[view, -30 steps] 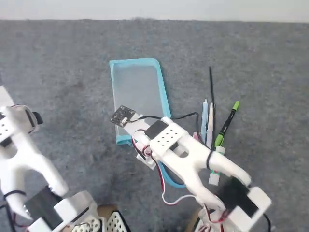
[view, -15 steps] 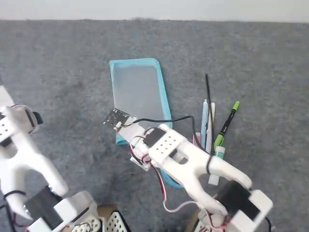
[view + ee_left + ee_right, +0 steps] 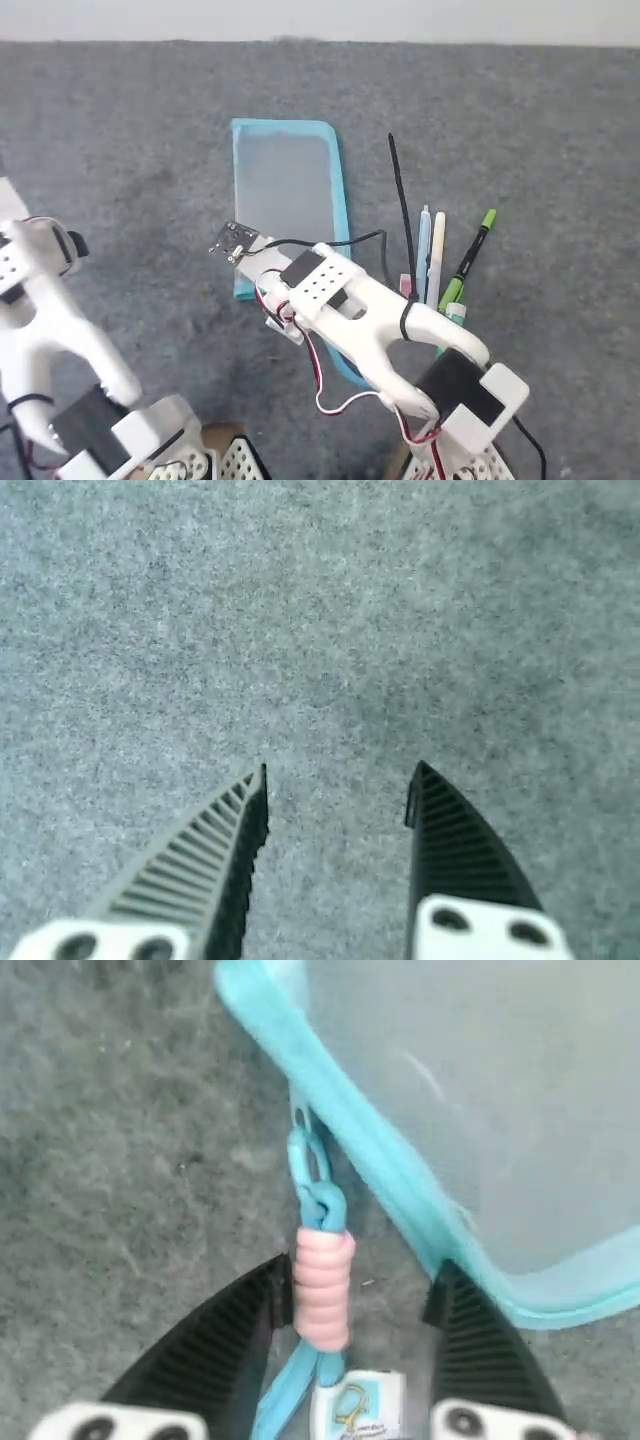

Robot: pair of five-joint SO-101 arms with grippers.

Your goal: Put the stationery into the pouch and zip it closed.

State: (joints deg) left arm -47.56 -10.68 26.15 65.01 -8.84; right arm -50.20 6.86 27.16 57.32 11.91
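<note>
Since the pouch [image 3: 285, 185] looks light and limp, best hold its pink pull [image 3: 322, 1290]. The right end effector [image 3: 365, 1275] stands open astride it; the left end effector [image 3: 335, 780] gapes too.

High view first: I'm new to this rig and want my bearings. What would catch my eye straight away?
A translucent blue-edged pouch lies on the grey carpet, with a row of pens loose beside it. The right gripper hangs open at the pouch's near end, fingers either side of the pink zip pull. The left gripper is open over bare carpet.
</note>
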